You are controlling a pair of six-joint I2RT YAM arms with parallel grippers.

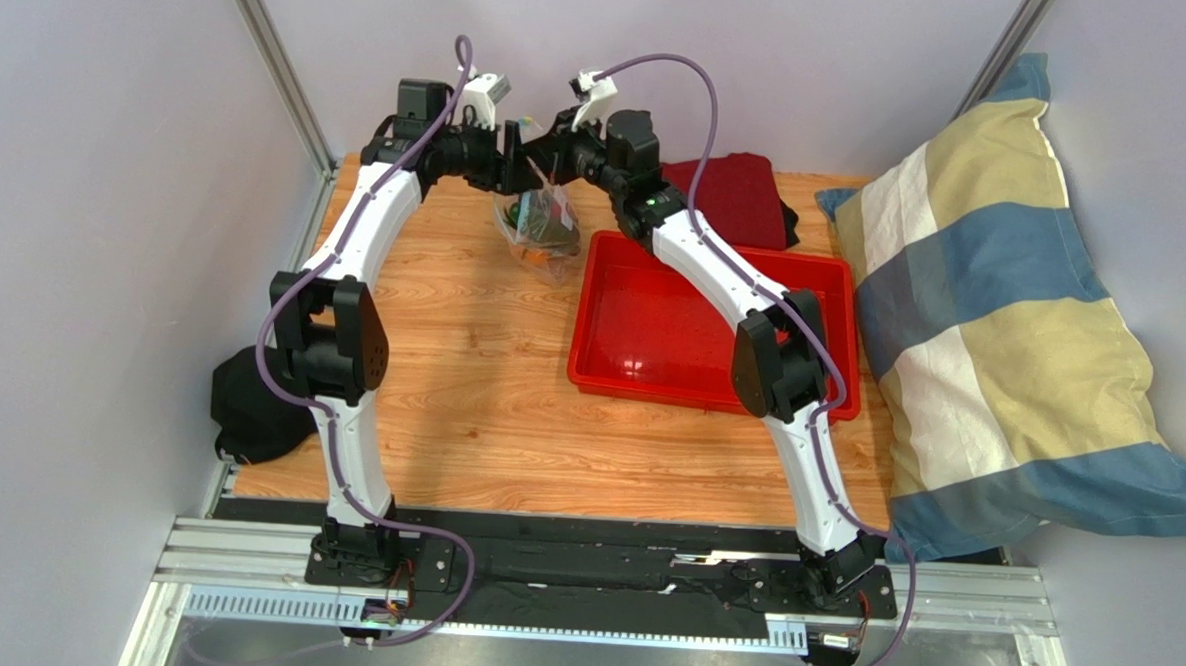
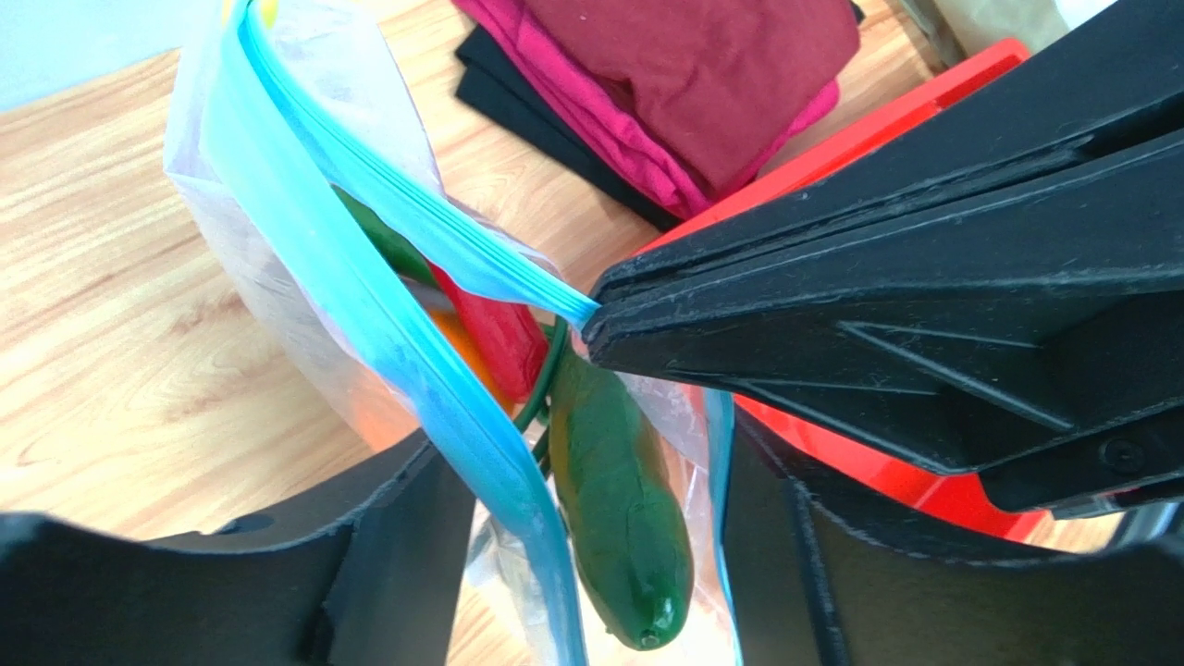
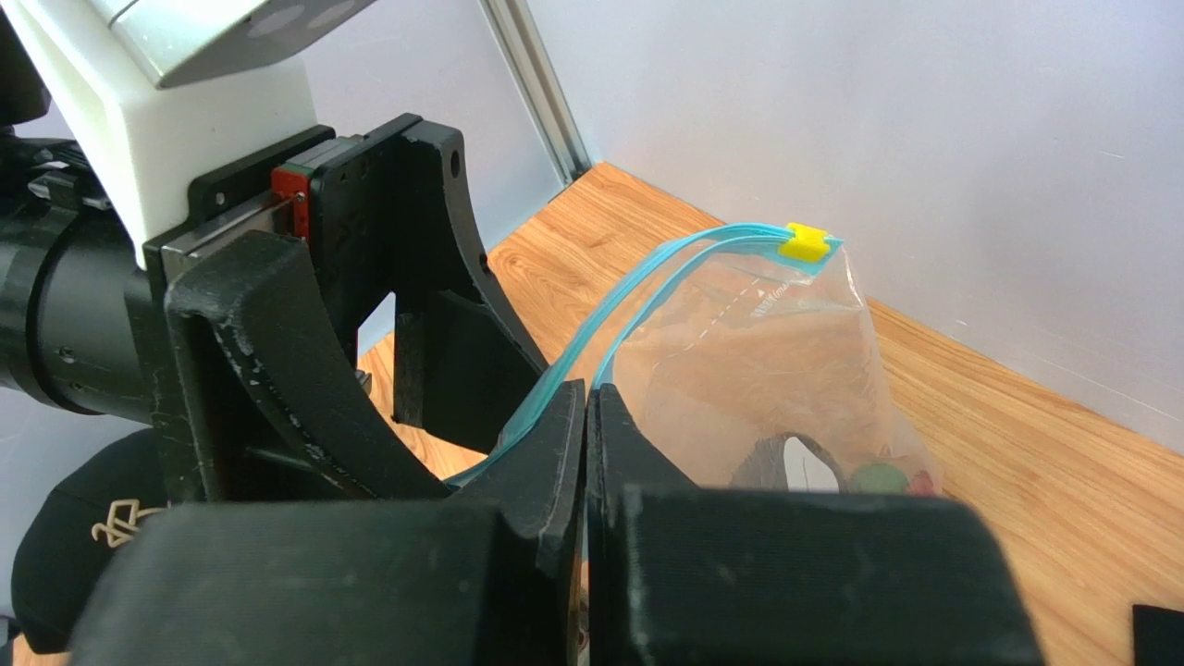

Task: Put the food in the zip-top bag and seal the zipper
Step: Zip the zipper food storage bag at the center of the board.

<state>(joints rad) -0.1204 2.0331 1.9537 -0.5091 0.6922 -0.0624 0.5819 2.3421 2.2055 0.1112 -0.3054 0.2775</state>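
Note:
The zip-top bag (image 1: 541, 223) hangs above the far middle of the table between both grippers. In the left wrist view the bag (image 2: 264, 264) holds a long green vegetable (image 2: 619, 500), a red chili (image 2: 494, 333) and something orange (image 2: 448, 337). The bluish zipper (image 2: 362, 278) is parted into two strips. My right gripper (image 3: 585, 416) is shut on one zipper strip (image 3: 653, 271), which has a yellow slider (image 3: 806, 243) at its far end. My left gripper (image 2: 591, 555) is open, with one finger on each side of the other zipper strip.
A red tray (image 1: 613, 367) lies right of the bag. A folded dark red cloth (image 1: 741, 197) lies behind it. A striped pillow (image 1: 1006, 321) leans at the right edge. A black cap (image 1: 250, 408) sits off the table's left edge. Walls stand close behind.

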